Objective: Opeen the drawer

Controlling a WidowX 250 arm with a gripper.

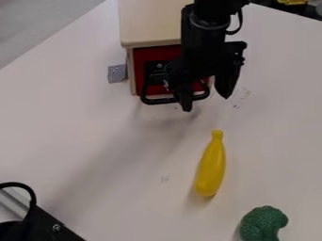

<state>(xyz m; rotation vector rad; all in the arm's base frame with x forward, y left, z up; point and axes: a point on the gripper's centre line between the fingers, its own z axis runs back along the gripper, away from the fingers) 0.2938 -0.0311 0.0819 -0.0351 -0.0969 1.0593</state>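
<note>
Black all over, hangs down in front of the drawer as a two-finger gripper [206, 101]. Holds the jaws well apart, with the right end of a curved black handle [160, 100] between them as seen from above. Crosses the handle's front bar with the jaw nearer the view's left, and points down just beyond the handle's right end with the other; cannot tell whether touching the bar or only hanging in front of it.

Behind the handle, carries small pale marks on a black panel [157, 70], too small to read. Spreads around that panel as a flat red drawer [140, 59], apparently shut, set beneath the top of a pale wooden cabinet [151, 21]. Juts out beside the cabinet's left wall as a small piece of grey tape.

Farther out, lies on the whitish counter [94, 127] as a long yellow plastic toy [213, 169], narrow end towards the drawer. Beyond that, near the bottom edge, rests as a bumpy dark green toy broccoli [263, 223]. At the lower left corner, pokes into view as a black fitting [52, 227] with a looped black cable [19, 184].
</note>
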